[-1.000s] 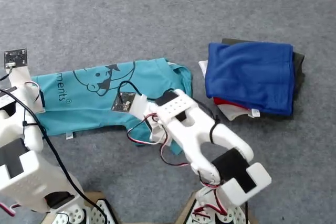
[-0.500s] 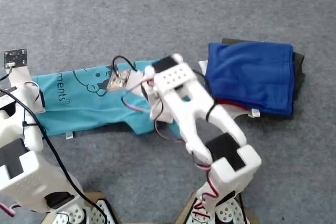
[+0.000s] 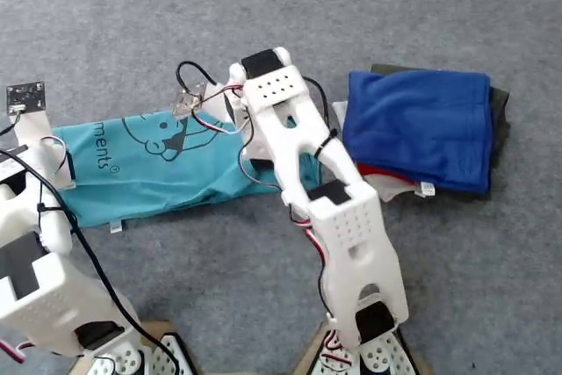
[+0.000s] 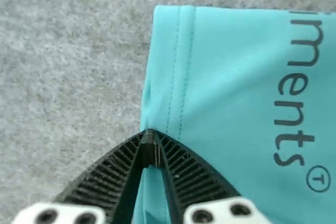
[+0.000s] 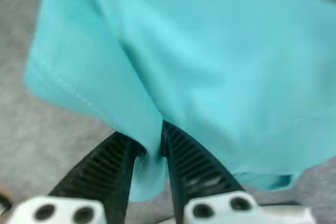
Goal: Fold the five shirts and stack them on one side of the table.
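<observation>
Fabric of two kinds is seen: coarse grey felt covers the table (image 3: 281, 24), and on it a smooth teal shirt (image 3: 140, 173), printed with dark lettering and a line drawing, is spread as a long flat band across the left half. Its stitched hem is pinched partway along by the left gripper (image 4: 150, 139), whose ribbed black jaws are closed on the cloth, and the left arm (image 3: 35, 208) stands at the table's left edge. The right gripper (image 5: 152, 135) is clamped on a fold of the same shirt at its opposite end, with the white, perforated right arm (image 3: 303, 155) stretched out from the near edge over that end. Just beside it to the right a stack of folded shirts (image 3: 421, 129) is set — blue on top, with red, white and dark layers showing at the edges. A broad strip of felt lies between the teal shirt and the table's far edge.
</observation>
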